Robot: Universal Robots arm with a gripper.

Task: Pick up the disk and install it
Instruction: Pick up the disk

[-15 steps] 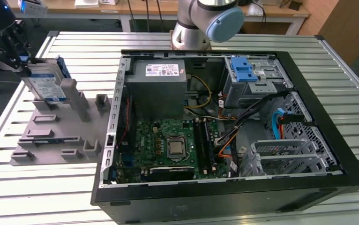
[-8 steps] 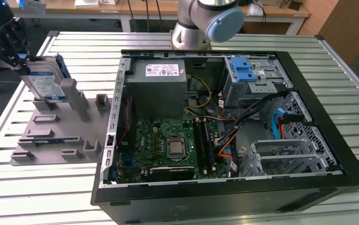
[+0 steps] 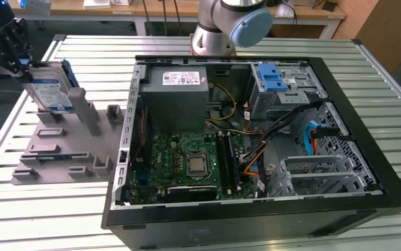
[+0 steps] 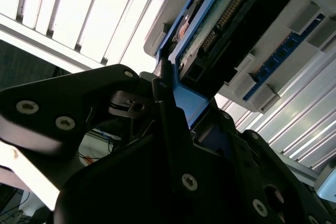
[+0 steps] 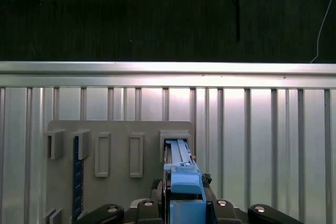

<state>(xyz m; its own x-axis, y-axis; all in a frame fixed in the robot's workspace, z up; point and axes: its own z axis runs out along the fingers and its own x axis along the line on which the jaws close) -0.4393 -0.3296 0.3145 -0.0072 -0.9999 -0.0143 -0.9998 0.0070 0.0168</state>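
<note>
**Q:** At ten o'clock in the exterior view: where's your disk [image 3: 49, 91]?

**A:** Upright at the grey holder [image 3: 60, 149], your jaws clamped on its blue frame [image 5: 184, 184]; computer case [image 3: 256, 215] at three o'clock.

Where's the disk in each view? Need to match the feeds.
Exterior view: the disk stands upright in the grey fixture at the exterior view's left, with the gripper on its upper end.
First wrist view: edge-on, its blue carrier running from a fixture slot to the gripper.
Second wrist view: close up, circuit-board side showing, just beyond the gripper.
Shared landmark: the grey fixture on the slatted metal table.
</note>
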